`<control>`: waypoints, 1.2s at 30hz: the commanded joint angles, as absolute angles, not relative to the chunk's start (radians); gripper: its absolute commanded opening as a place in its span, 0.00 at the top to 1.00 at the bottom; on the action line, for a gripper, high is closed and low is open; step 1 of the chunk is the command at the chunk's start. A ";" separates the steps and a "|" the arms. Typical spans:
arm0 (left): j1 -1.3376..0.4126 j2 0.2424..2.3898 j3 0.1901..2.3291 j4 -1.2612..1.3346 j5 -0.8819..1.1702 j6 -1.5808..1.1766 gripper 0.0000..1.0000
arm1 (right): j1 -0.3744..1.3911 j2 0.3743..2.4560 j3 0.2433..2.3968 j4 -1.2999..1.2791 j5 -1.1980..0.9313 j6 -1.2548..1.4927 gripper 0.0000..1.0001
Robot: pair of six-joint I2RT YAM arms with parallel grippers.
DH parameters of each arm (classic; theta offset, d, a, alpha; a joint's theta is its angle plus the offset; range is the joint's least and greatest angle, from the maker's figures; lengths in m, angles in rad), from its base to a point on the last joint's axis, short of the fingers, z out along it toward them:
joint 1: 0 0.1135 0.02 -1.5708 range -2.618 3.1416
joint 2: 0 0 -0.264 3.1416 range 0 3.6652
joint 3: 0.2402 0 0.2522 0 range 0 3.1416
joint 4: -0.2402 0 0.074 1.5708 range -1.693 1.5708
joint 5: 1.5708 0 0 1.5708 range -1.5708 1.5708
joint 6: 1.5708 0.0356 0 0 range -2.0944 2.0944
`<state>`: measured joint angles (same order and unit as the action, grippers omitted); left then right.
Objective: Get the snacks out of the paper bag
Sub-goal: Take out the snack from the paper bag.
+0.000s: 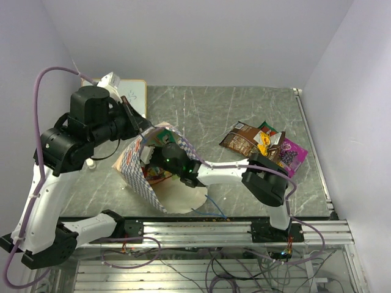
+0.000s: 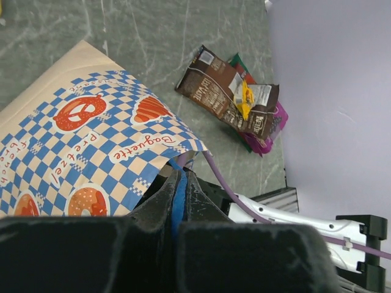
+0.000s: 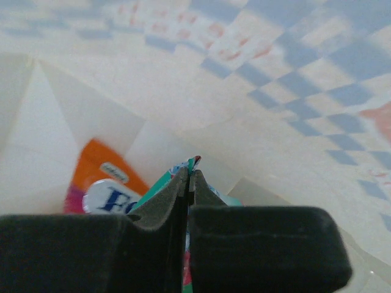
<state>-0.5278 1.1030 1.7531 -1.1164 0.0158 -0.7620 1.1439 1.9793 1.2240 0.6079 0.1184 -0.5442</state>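
Cream paper bag w/ blue-and-white checkered band (image 1: 131, 163) lies tipped on its side near the middle-left of the grey-green marbled table (image 1: 208, 110), mouth facing the arms. L gripper (image 2: 181, 175) is up at the bag's top edge, fingers pinched together on the thin blue cord handle (image 2: 177, 198), propping the mouth open. R gripper (image 3: 188, 177) is reached inside the bag, fingers clamped on the edge of a teal-green glossy packet (image 3: 166, 179). Just beside it, also in the bag, sits an orange-red packet w/ a white label (image 3: 98, 168). Out on the table's right side there's a small overlapping heap: brown bag w/ white label (image 1: 239, 139), yellow packet (image 1: 264, 144) on top of it, purple packet (image 1: 293, 155), dark green packet (image 1: 267, 127) partly underneath. Small whiteboard (image 1: 135, 94) at the far left corner.
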 commanded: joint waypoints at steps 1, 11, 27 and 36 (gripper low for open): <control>-0.533 1.123 1.817 -1.108 -0.061 -0.686 0.93 | 1.115 1.992 1.296 0.636 0.084 -0.555 1.00; -0.534 1.078 1.669 -1.016 0.064 -0.745 0.93 | 1.120 1.842 1.162 0.644 0.010 -0.466 1.00; -0.534 1.017 1.597 -0.959 0.107 -0.882 0.93 | 1.169 1.449 1.080 0.387 0.039 -0.302 1.00; -0.533 1.005 1.520 -0.896 0.138 -0.933 0.93 | 1.171 1.255 1.087 0.201 0.046 -0.230 1.00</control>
<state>-0.5282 1.0191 1.5394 -0.9668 0.1047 -0.9016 1.1683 1.3144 1.0599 0.2726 0.0425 -0.2756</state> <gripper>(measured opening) 0.072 0.006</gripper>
